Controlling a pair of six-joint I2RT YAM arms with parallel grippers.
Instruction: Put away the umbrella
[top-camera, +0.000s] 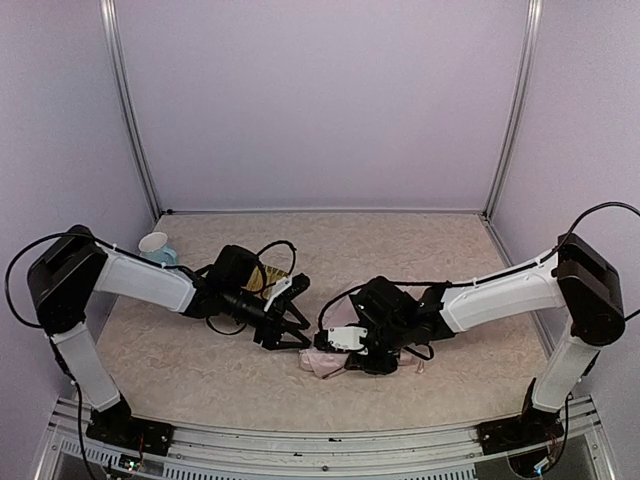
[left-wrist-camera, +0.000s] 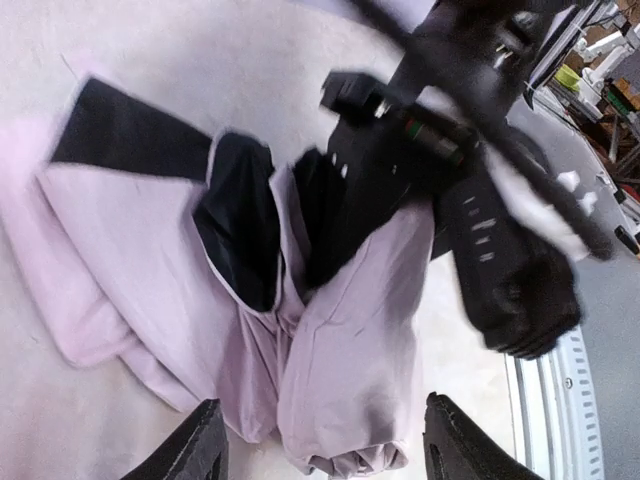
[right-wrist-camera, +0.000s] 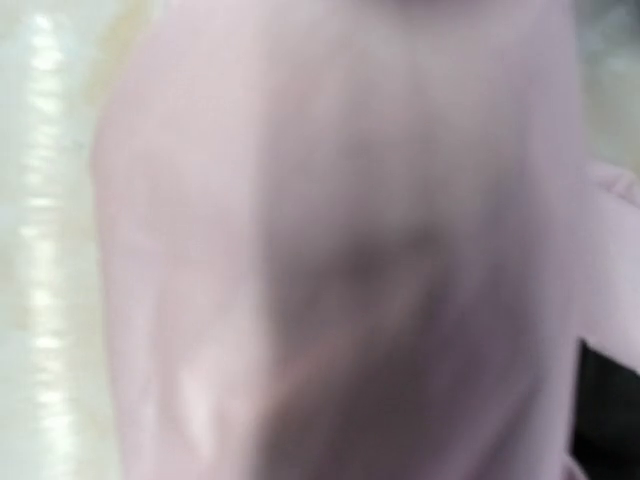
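The umbrella (top-camera: 322, 362) lies collapsed on the table near the front middle, pale pink fabric with black lining. In the left wrist view its folds (left-wrist-camera: 350, 340) bunch between my open left fingers. My left gripper (top-camera: 290, 330) is open and empty, just left of the umbrella; in its own view the left gripper (left-wrist-camera: 320, 450) straddles the fabric's near end. My right gripper (top-camera: 345, 345) sits on top of the umbrella and seems shut on a fold of it; it shows black in the left wrist view (left-wrist-camera: 360, 170). The right wrist view is filled with blurred pink fabric (right-wrist-camera: 340, 250). Shaft and handle are hidden.
A woven yellow tray (top-camera: 268, 277) lies just behind my left wrist. A pale blue cup (top-camera: 154, 243) stands at the back left by the left arm. The table's front rail (left-wrist-camera: 580, 400) runs close to the umbrella on the near side.
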